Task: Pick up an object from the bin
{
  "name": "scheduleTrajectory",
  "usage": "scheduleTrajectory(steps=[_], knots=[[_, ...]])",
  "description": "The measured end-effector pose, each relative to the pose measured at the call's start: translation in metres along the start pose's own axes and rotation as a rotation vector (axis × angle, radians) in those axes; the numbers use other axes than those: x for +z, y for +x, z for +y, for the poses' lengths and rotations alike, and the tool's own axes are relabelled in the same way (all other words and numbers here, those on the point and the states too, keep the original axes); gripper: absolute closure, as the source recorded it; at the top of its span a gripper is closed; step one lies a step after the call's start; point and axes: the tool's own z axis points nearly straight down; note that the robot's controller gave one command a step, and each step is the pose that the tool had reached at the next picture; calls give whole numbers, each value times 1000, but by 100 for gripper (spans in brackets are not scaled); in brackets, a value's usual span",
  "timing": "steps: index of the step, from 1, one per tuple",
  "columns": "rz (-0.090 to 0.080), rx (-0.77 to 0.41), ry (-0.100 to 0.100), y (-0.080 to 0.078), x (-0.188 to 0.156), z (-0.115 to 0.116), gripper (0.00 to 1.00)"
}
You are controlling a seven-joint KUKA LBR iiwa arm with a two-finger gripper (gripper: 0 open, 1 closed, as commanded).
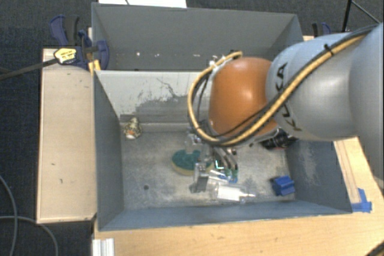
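My gripper [207,174] is low in the middle of the bin, near the front wall, under the arm's orange cover. A teal rounded thing [183,160] lies on the floor just to its left, touching or nearly touching it. A pale, clear-looking piece [231,193] lies right in front of the gripper. Beside the gripper on its right, a small green and blue bit [231,174] shows. Whether anything is held cannot be made out.
A blue block [282,185] lies at the front right of the bin. A small brass-and-silver thing [131,128] sits at the back left, against the wall. The arm and its cables cover the bin's right half.
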Motion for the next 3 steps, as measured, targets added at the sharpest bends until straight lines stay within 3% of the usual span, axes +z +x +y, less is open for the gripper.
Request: scheduleTrajectory(steps=[1, 2, 3], knots=[[-8, 63, 0, -13, 84, -39, 0], [-6, 63, -3, -12, 81, -36, 100], [-15, 61, -3, -6, -51, -9, 100]])
